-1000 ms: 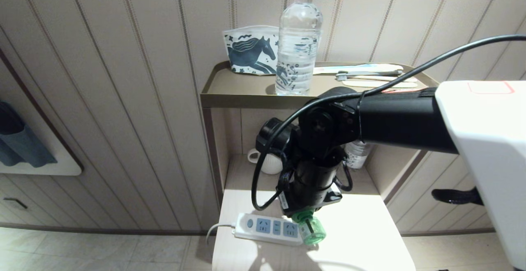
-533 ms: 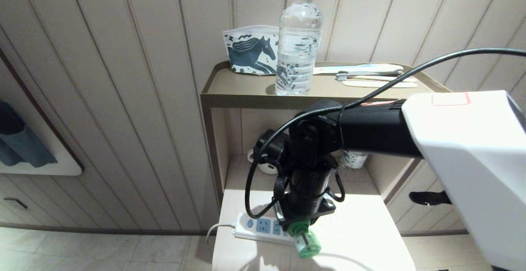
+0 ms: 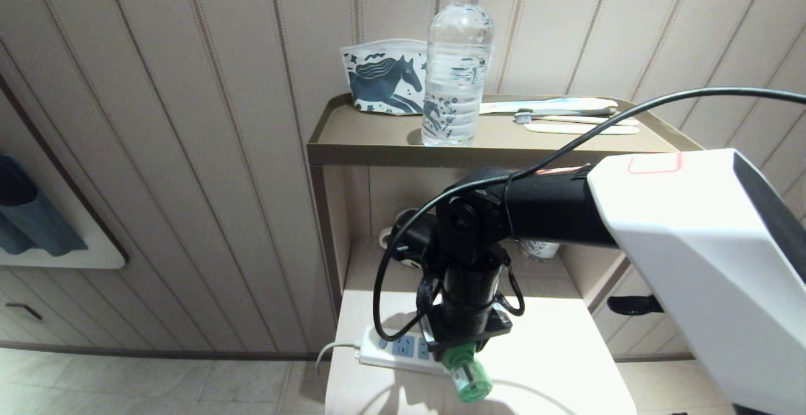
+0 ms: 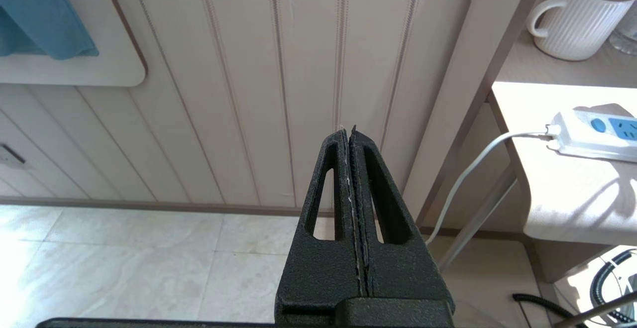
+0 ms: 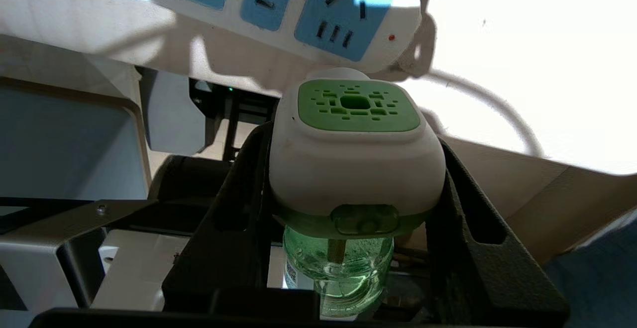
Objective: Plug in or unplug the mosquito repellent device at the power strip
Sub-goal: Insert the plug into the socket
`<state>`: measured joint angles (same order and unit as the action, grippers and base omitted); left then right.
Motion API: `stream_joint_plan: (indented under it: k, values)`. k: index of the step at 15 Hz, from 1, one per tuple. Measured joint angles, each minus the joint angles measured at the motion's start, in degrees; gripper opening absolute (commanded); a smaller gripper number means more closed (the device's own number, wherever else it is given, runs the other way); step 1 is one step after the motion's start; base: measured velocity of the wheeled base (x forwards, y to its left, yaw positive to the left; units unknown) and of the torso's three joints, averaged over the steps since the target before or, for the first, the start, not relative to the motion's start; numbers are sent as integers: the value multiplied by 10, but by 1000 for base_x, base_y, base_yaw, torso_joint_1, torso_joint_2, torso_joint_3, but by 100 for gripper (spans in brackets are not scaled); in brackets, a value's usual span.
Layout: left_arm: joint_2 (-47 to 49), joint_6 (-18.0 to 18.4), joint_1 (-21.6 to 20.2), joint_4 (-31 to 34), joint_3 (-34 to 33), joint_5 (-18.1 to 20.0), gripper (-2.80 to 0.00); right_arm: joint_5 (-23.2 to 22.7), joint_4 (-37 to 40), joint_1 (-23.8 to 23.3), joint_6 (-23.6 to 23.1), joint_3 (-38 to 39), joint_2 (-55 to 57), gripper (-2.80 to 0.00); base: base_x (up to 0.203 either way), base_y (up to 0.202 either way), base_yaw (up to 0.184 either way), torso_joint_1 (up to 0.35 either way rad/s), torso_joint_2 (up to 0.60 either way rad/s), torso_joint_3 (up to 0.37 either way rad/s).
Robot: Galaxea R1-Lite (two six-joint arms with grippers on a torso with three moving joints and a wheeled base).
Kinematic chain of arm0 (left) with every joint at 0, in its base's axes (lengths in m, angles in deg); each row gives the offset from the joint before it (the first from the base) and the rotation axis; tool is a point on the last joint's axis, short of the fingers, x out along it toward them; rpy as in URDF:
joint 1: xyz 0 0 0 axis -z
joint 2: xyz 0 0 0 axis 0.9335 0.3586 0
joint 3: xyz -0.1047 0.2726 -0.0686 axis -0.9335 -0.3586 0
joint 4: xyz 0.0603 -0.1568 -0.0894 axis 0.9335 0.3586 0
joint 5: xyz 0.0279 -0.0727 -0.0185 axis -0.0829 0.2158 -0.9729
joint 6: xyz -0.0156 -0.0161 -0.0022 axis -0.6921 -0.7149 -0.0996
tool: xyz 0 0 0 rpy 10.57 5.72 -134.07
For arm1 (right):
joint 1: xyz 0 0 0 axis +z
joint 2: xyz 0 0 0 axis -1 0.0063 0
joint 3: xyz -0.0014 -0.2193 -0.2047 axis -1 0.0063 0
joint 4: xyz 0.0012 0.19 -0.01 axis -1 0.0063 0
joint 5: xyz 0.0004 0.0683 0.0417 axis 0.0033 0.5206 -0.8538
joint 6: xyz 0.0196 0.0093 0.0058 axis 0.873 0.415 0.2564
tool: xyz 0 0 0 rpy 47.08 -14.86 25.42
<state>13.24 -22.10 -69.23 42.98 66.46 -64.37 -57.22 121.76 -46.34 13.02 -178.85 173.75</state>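
My right gripper (image 5: 356,188) jaws are clamped on the mosquito repellent device (image 5: 354,154), its bottle holding green liquid, just off the power strip (image 3: 393,349) on the tabletop (image 3: 554,364). My left gripper (image 4: 352,168) jaws are together.

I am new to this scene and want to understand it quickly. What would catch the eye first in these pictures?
First, the right gripper, closed on the green-and-white mosquito repellent device, held just off the end of the white power strip on the pale table. Behind, a clear water bottle stands on the upper shelf beside a horse-print pouch.
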Motion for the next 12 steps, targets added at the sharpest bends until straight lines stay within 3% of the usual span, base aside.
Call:
stream_joint_plan:
  k: [12]
  values:
    - [0, 0, 0, 1, 0, 0, -280, 3, -25, -5, -1, -23, -2, -280, 0, 0, 0, 0, 0, 0]
